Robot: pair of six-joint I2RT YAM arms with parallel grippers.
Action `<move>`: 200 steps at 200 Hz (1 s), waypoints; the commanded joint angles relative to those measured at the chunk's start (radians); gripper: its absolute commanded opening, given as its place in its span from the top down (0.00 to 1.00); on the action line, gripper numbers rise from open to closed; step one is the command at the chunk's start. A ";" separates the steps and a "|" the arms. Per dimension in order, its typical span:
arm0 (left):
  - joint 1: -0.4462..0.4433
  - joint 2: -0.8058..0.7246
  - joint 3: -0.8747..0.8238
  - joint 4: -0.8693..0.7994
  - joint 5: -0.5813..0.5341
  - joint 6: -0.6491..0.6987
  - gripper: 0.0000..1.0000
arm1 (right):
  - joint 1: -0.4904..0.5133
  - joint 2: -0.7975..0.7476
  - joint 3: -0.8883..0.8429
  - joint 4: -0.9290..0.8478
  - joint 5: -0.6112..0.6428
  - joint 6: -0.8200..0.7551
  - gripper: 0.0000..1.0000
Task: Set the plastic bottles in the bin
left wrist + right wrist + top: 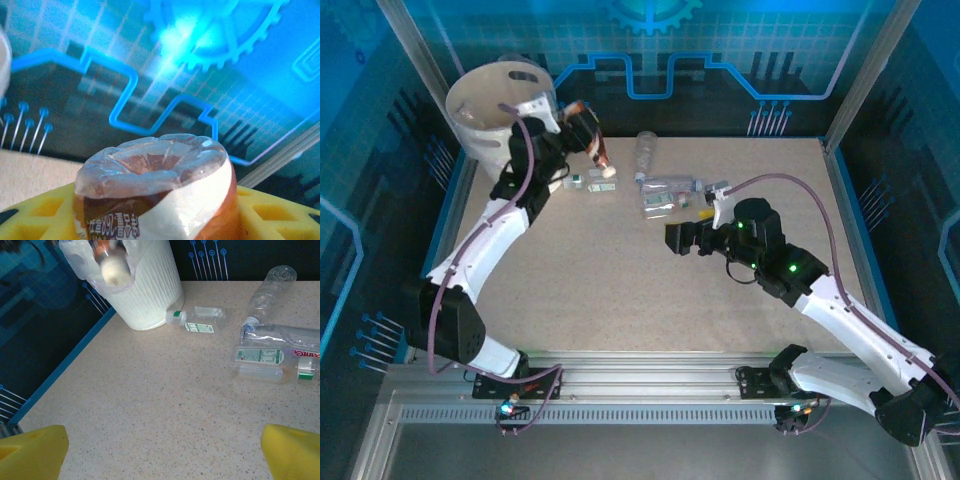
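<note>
Beside bin (480,100) rim | left tool (582,128) grips bottle (600,152) | table (620,290) middle bare

Speckled beige table (620,290), blue circuit-patterned walls (740,70) (glowing gear motif (655,14)), aluminium frame (650,385)

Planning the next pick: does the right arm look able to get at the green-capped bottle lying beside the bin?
Probably yes: the right gripper is open, with bare table between it and the green-capped bottle; the left arm hangs close by.
</note>
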 commanded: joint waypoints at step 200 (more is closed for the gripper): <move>0.281 0.470 0.544 0.347 -0.315 0.555 0.59 | 0.002 -0.004 -0.011 -0.016 0.069 0.002 0.00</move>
